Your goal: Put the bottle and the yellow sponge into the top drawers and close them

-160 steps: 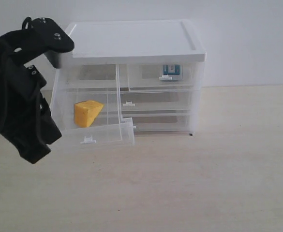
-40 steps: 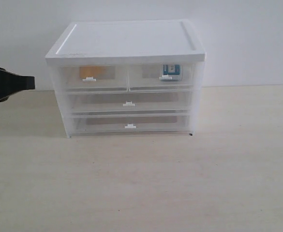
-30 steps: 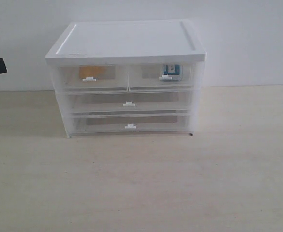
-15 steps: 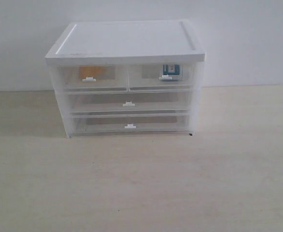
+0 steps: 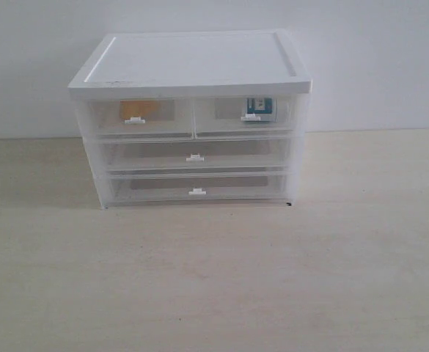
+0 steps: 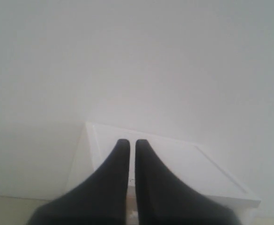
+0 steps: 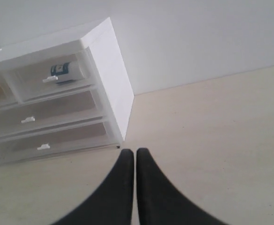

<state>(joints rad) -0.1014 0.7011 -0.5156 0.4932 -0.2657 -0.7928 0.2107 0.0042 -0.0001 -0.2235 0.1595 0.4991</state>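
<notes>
A white cabinet [image 5: 192,62] stands at the back of the table with both top drawers pushed in. The yellow sponge [image 5: 132,108] shows dimly through the left top drawer [image 5: 137,119]. The bottle [image 5: 259,107] lies behind the front of the right top drawer [image 5: 245,117], and the right wrist view shows the bottle [image 7: 60,72] too. Neither arm appears in the exterior view. My left gripper [image 6: 132,143] is shut with nothing in it, facing the cabinet's lid [image 6: 174,164]. My right gripper [image 7: 135,152] is shut and empty over the table, apart from the cabinet's corner.
Two full-width drawers [image 5: 194,156] sit shut under the top pair. The pale wooden table [image 5: 273,279] spreads in front of and beside the cabinet, and a white wall [image 5: 375,59] rises behind it.
The left top drawer, pulled out with the sponge in it 5.3 s ago, is now shut. The left arm has drawn back out of the exterior view to the left.
</notes>
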